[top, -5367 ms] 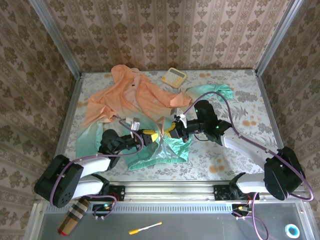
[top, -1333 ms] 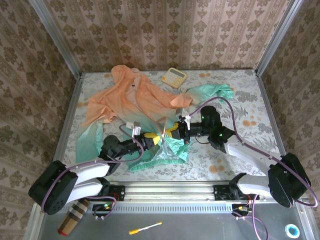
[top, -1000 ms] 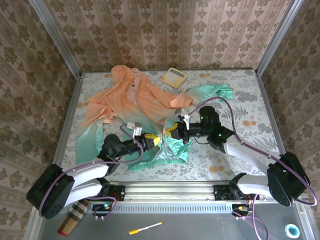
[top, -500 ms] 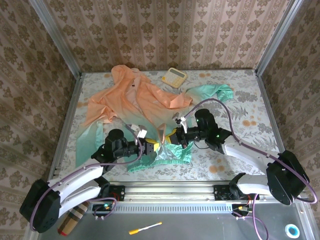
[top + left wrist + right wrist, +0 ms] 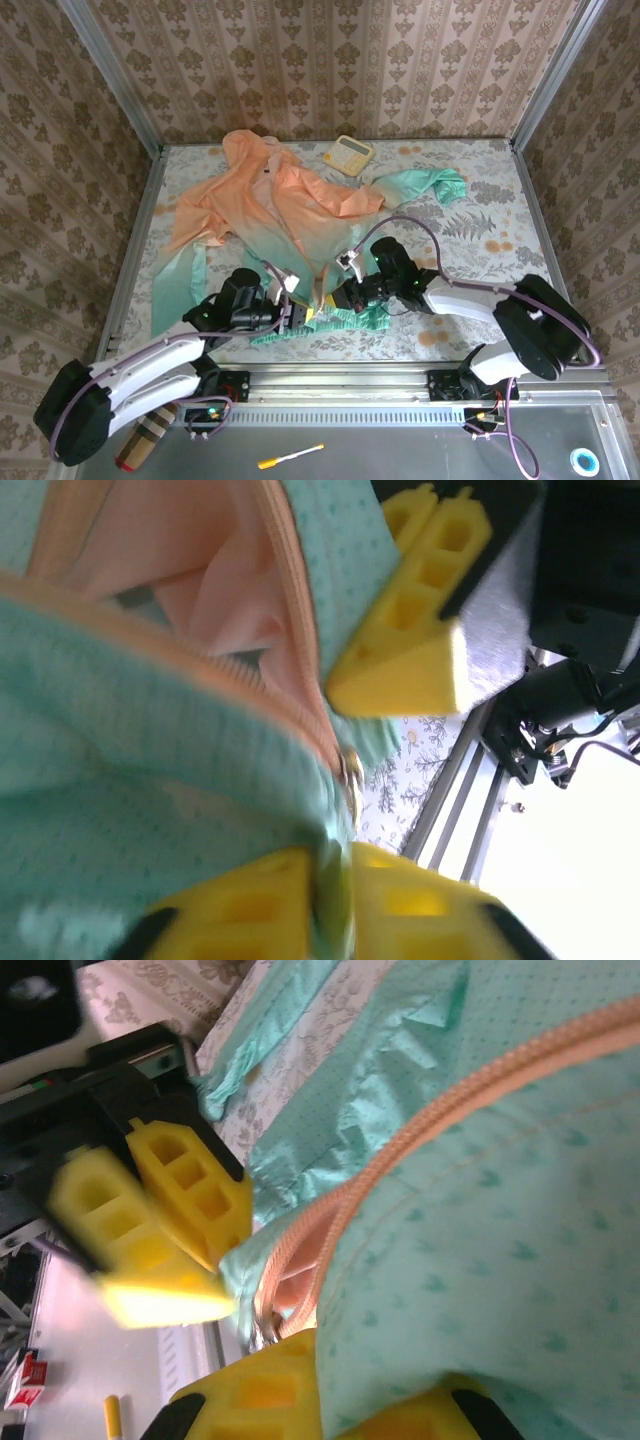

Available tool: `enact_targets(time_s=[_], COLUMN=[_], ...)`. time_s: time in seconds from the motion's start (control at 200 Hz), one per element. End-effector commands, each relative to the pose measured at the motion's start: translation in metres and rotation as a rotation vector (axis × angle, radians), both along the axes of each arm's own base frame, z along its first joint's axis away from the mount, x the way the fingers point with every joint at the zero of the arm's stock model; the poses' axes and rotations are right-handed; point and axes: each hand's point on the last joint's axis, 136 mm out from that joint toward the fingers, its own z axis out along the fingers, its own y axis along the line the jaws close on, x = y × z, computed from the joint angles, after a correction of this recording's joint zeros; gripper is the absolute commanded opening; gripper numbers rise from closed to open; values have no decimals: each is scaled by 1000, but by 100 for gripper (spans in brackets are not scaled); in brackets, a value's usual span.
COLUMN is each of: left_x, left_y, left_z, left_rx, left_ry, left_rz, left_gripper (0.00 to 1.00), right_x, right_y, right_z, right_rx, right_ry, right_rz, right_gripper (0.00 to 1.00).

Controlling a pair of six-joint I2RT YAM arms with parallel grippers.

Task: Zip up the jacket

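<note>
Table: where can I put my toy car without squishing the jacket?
Bare table lies right of the jacket, up to its right edge. The front middle is crowded: left gripper and right gripper meet at the hem.

jacket (image 5: 290, 200) hem from the top: covered by left end effector (image 5: 304, 315) and right end effector (image 5: 339, 297), zipper pull (image 5: 350, 772) too small there, blurry on left wrist. left wrist cam: own fingers cut by bottom edge, teal fabric smeared, grip unclear. right wrist cam: own fingers cut off at bottom, left fingers motion-blurred
</note>
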Motion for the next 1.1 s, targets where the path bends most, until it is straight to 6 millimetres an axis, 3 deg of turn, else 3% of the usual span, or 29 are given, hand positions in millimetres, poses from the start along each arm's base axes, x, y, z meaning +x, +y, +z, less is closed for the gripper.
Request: enact_targets(time_s=[0.0, 0.14, 0.305, 0.625, 1.095], left_x=[-10, 1, 13, 24, 21], left_y=[23, 33, 44, 23, 16], left_z=[-22, 4, 29, 22, 12], left_rx=[102, 10, -112, -221, -350], left_ry=[93, 51, 53, 133, 250], left_rz=[77, 210, 363, 423, 441], left_gripper=[33, 52, 53, 59, 50], right_x=[19, 18, 8, -8, -1], right_y=[7, 17, 21, 15, 18], right_z=[6, 13, 15, 17, 17], right_rx=[64, 112, 118, 107, 78], right_ry=[-6, 15, 30, 36, 24], right_rz=[-52, -28, 5, -20, -60], right_gripper=[0, 0, 0, 0, 0])
